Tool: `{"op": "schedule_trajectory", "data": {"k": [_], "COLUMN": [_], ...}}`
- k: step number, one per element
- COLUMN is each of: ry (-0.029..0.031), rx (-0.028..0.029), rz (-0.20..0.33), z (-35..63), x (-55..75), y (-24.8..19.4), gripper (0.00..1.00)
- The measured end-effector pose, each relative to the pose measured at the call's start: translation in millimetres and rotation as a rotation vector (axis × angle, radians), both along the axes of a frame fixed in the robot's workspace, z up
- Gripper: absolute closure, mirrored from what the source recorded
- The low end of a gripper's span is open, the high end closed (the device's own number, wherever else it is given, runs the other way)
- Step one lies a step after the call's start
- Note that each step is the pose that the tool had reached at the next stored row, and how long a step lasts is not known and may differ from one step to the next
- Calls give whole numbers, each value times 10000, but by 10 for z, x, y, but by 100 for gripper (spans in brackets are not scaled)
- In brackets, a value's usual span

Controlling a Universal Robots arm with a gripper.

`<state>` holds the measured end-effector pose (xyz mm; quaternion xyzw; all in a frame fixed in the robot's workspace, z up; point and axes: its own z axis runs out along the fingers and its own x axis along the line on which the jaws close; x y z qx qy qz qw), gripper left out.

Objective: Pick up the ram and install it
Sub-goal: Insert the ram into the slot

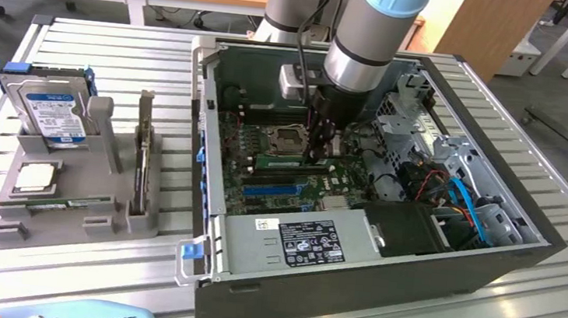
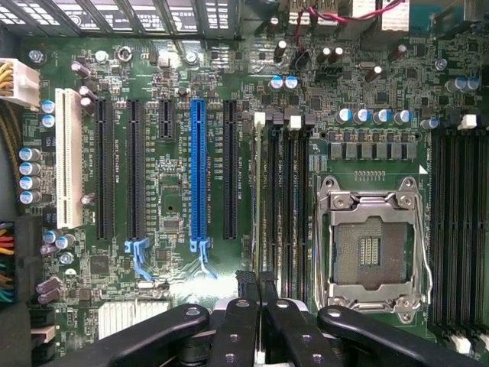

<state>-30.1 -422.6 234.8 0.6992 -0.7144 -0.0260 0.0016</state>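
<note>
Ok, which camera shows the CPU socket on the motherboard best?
The wrist view: the CPU socket faces the camera squarely, its metal frame and contact field plain. The exterior view shows the same CPU socket small and slanted.

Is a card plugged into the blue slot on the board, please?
No, the blue slot lies empty along its whole length.

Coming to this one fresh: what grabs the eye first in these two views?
In the middle of the exterior view, the open computer case stands out, with the arm reaching down into it. Its shut gripper sits at one end of the ram, which stands on edge in a slot beside the empty CPU socket. On the exterior view's left, a grey holder carries a hard drive.
</note>
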Motion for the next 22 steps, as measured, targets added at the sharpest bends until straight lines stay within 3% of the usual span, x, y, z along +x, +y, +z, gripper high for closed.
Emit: {"op": "schedule_trajectory", "data": {"k": [22], "ry": [0], "rx": [-2], "rz": [0], "z": [-23], "x": [0], "y": [41], "gripper": [89]}}
